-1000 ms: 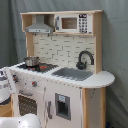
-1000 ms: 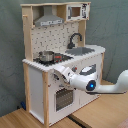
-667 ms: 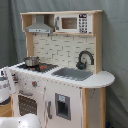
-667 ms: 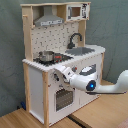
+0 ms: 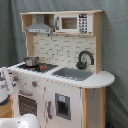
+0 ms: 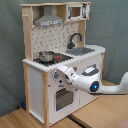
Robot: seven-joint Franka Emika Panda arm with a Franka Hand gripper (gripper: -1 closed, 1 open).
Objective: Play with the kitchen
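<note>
While the kitchen [image 5: 62,75] fills most of both exterior views, it stands upright in front of a grey-green curtain [image 6: 112,25], resting on a light wooden floor [image 6: 100,112] in the second exterior view. Its hood [image 5: 40,26] sits at the upper left in the first exterior view, with a microwave panel [image 5: 75,23] to the right of it and a pale dotted backsplash [image 5: 60,49] below. On the black hob a small metal pot [image 5: 32,61] stands near the left end, and to its right lies the grey sink [image 5: 74,74] with the black faucet [image 5: 85,59] arched at its far right corner. Lower down, the oven door [image 6: 64,99] faces the near side.

In the second exterior view the white arm [image 6: 107,86] reaches in from the second exterior view's right, and the gripper [image 6: 64,73] is pressed up against the front panel just above the oven door, at the row of knobs [image 6: 56,76]. Whether its fingers are apart or together I cannot tell. In the first exterior view only a white part of the arm shows at the left edge.
</note>
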